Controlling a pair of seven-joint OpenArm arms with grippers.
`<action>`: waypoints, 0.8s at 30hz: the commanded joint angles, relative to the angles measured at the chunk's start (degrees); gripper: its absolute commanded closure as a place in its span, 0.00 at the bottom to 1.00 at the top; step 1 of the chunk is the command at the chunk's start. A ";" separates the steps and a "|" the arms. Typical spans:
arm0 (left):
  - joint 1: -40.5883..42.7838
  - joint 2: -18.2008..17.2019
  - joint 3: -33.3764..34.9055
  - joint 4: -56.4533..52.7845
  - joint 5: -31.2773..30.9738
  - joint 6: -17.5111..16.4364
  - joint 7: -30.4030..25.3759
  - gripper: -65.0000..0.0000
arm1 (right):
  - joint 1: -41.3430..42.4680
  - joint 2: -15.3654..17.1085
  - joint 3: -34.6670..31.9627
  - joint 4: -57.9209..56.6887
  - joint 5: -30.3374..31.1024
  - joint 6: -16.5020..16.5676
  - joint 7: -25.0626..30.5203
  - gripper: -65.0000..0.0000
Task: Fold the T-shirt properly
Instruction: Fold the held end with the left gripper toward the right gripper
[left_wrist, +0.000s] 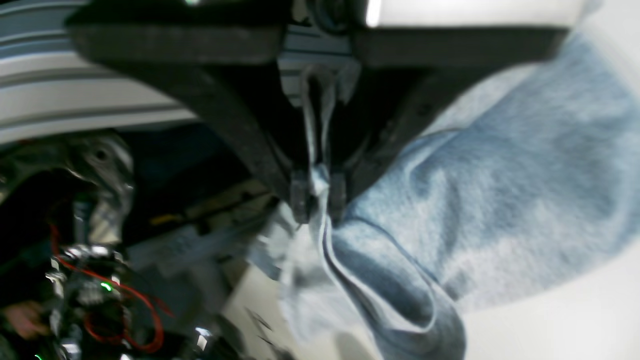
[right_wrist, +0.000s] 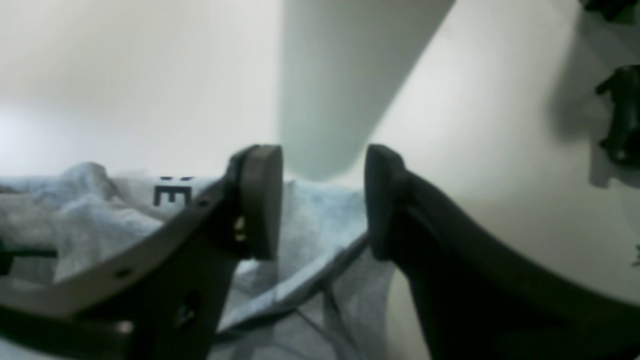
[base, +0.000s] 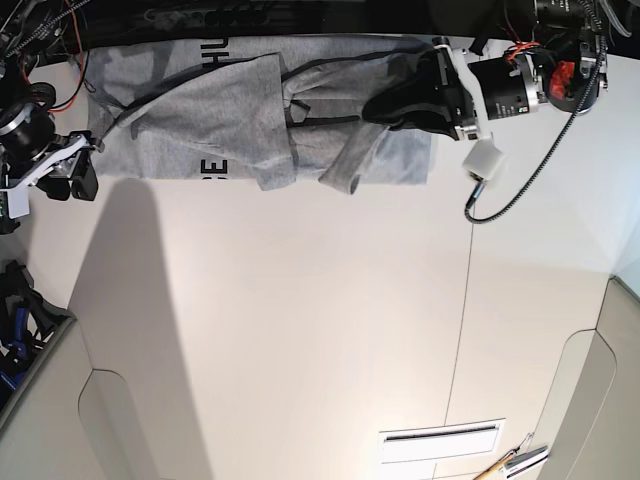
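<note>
The T-shirt (base: 230, 110) lies crumpled along the far edge of the white table (base: 300, 330), its long axis running left to right in the base view, black lettering facing up near its left half; a fold of it droops toward the table's middle. The left gripper (left_wrist: 318, 192) is clamped on a bunched edge of grey cloth, a pinch only the left wrist view shows plainly. The right gripper (right_wrist: 322, 200) stands apart-jawed and holds nothing, at the shirt's other end; its own view alone shows a hem between the jaws.
</note>
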 joint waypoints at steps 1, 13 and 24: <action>-0.22 -0.26 1.05 0.96 -2.00 -0.32 -1.75 1.00 | 0.39 1.60 0.28 1.09 0.24 -0.44 1.38 0.59; -4.26 5.42 11.96 0.96 8.61 -0.32 -8.52 1.00 | 0.39 4.44 0.39 1.09 0.55 -0.46 1.40 0.59; -5.18 7.82 13.44 0.96 13.88 -0.32 -11.41 0.68 | 0.42 4.44 0.39 1.09 2.34 -0.63 1.40 0.59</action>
